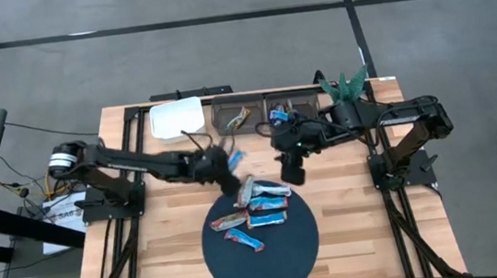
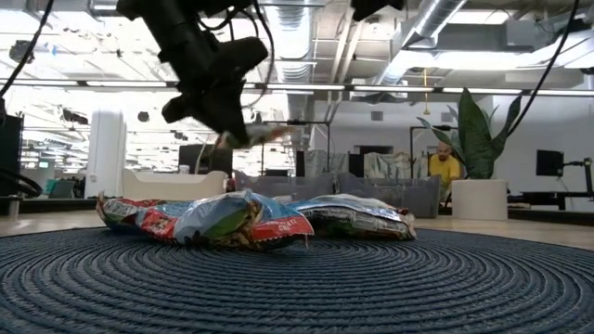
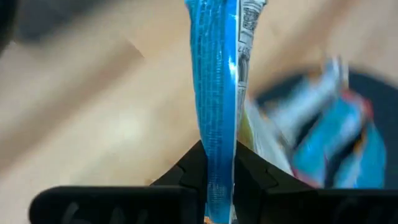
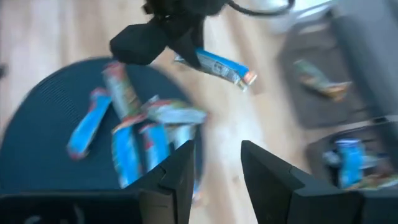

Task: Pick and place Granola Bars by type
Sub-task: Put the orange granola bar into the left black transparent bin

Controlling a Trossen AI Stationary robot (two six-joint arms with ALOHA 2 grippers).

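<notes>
Several granola bars in blue, silver and red-orange wrappers (image 1: 258,214) lie in a loose pile on a round dark mat (image 1: 284,256). They also show in the low view (image 2: 251,218). My left gripper (image 1: 224,174) is shut on a blue bar (image 1: 235,162), just above the mat's far-left rim. My right gripper (image 1: 291,173) hangs open and empty over the mat's far-right rim; its fingers (image 4: 183,165) stand apart with nothing between them. My left gripper pinches the blue bar near one end (image 3: 217,177) between its two fingers, on the wrapper's flat faces. The rest of the bar (image 4: 219,66) sticks out to one side of the fingertips, across the fingers. It is lifted clear of the table and the mat (image 2: 264,134).
A white tray (image 1: 177,117) and two dark trays (image 1: 235,114) (image 1: 283,112) stand along the table's far edge; the dark ones hold a few bars (image 4: 317,78) (image 4: 348,158). A green plant (image 1: 346,84) stands at the far right. Bare wood lies on both sides of the mat.
</notes>
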